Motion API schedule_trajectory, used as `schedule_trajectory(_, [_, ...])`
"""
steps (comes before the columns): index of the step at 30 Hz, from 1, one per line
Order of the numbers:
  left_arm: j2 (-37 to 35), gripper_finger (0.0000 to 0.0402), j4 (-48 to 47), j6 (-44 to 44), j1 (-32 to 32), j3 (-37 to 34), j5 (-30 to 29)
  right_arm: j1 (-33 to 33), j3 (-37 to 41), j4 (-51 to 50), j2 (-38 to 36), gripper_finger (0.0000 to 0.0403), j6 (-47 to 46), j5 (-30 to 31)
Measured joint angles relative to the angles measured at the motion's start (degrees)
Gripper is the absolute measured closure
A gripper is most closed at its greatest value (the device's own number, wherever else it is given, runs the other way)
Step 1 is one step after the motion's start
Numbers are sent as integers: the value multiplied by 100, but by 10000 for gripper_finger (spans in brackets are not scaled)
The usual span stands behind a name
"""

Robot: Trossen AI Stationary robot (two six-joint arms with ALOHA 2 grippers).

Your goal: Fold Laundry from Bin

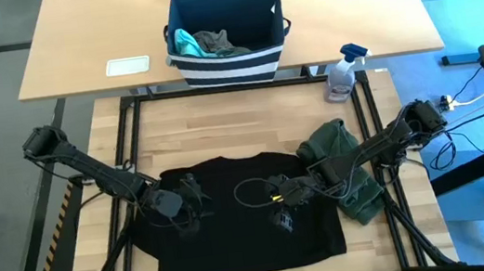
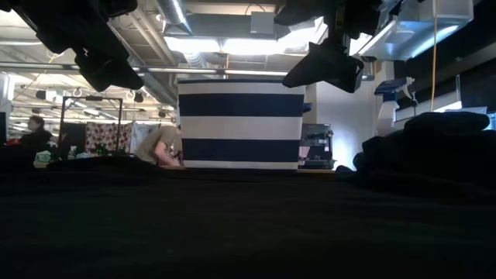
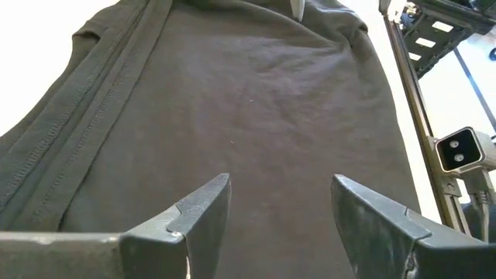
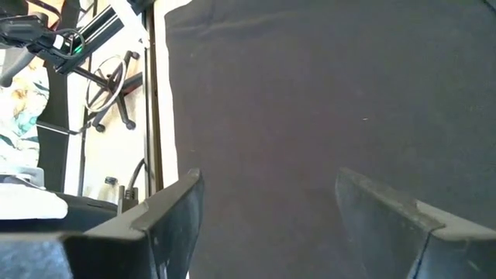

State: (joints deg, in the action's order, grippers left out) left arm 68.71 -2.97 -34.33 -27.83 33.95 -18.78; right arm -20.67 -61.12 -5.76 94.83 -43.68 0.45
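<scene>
left gripper point(image 1: 196, 200) well above shirt, fingers spread, empty | right gripper point(image 1: 281, 207) same, empty | black shirt point(image 1: 237, 239) flat on table

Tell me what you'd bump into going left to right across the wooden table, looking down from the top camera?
Left gripper over the black T-shirt → right gripper, also over the shirt → the olive-green piece bunched at the right edge.
</scene>
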Motion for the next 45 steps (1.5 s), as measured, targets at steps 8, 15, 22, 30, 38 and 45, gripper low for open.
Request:
schedule_trajectory(8, [0, 185, 115, 0, 0, 0, 26, 0, 0, -1, 0, 116, 0, 0])
schedule_trajectory(15, [0, 185, 115, -11, -18, 0, 27, 0, 0, -2, 0, 116, -20, 0])
schedule_trajectory(22, [0, 185, 115, -13, -116, 0, 15, 0, 0, -2, 0, 116, -20, 0])
schedule_trajectory(30, [-16, 185, 121, -62, -156, 70, 32, 5, -17, 31, -13, 116, 27, -2])
schedule_trajectory(38, [-511, 185, -986, 1316, 176, 1617, 128, 518, -715, -408, -826, 116, 1005, 144])
schedule_trajectory(45, [-1035, 185, -2392, 2353, 743, 2930, -415, 1223, -938, -433, -1773, 116, 1795, 600])
